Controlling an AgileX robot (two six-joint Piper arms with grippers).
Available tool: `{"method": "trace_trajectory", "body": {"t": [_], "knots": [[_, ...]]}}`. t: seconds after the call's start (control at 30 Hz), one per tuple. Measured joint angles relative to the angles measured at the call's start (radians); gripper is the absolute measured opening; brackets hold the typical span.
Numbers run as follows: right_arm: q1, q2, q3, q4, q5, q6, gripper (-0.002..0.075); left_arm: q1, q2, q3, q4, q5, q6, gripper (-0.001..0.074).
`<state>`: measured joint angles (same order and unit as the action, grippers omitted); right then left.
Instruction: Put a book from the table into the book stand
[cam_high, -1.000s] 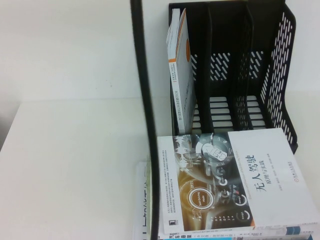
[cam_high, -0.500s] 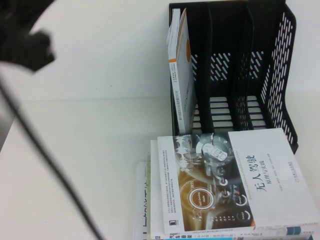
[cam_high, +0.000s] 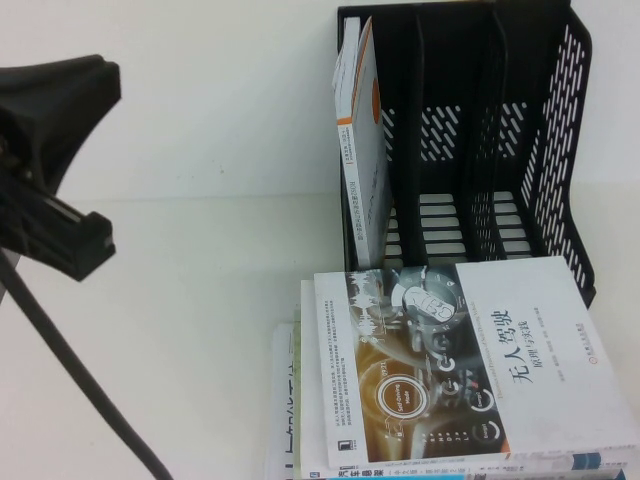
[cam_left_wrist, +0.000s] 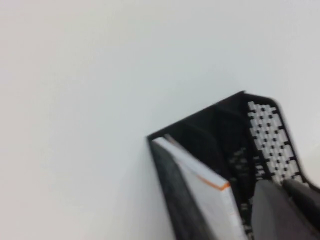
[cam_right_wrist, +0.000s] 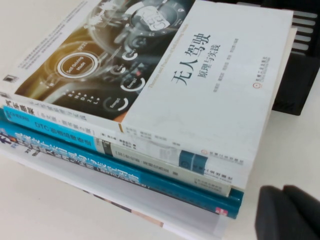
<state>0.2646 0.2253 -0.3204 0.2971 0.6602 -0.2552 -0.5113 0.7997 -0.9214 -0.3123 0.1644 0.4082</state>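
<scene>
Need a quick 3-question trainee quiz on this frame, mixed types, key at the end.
1. True or false: the book stand is empty.
2. Which slot holds the upright book? A) robot's leftmost B) middle C) rightmost
3. What does the top book lie on?

Key:
1. False.
2. A.
3. A stack of books on the table, in front of the stand.

Left gripper is raised near the stand; right gripper is beside the stack.

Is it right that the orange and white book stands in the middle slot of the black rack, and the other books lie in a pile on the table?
Not quite. The high view shows the orange and white book in the black rack's leftmost slot, not the middle. The other books do lie in a pile on the table.
</scene>
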Motion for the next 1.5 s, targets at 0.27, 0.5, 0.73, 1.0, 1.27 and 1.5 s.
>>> {"method": "trace_trajectory", "body": {"t": [0.27, 0.5, 0.73, 1.0, 1.27, 1.5], "knots": [[0.000, 0.000, 0.000, 0.000, 0.000, 0.000, 0.0005, 0.034, -0.005, 0.011, 0.103, 0.047, 0.020, 0.0001], [0.000, 0.000, 0.000, 0.000, 0.000, 0.000, 0.0005, 0.181, -0.132, 0.216, 0.151, 0.039, 0.008, 0.0000], [0.000, 0.000, 0.000, 0.000, 0.000, 0.000, 0.0005, 0.406, -0.423, 0.620, 0.076, -0.185, -0.044, -0.0001], [0.000, 0.000, 0.000, 0.000, 0.000, 0.000, 0.0005, 0.531, -0.739, 0.902, 0.064, -0.274, -0.076, -0.0001], [0.000, 0.000, 0.000, 0.000, 0.000, 0.000, 0.0005, 0.544, -0.808, 0.943, 0.060, -0.237, -0.145, -0.0001], [0.000, 0.000, 0.000, 0.000, 0.000, 0.000, 0.0005, 0.540, -0.808, 0.943, 0.102, -0.022, -0.296, -0.0001]]}}
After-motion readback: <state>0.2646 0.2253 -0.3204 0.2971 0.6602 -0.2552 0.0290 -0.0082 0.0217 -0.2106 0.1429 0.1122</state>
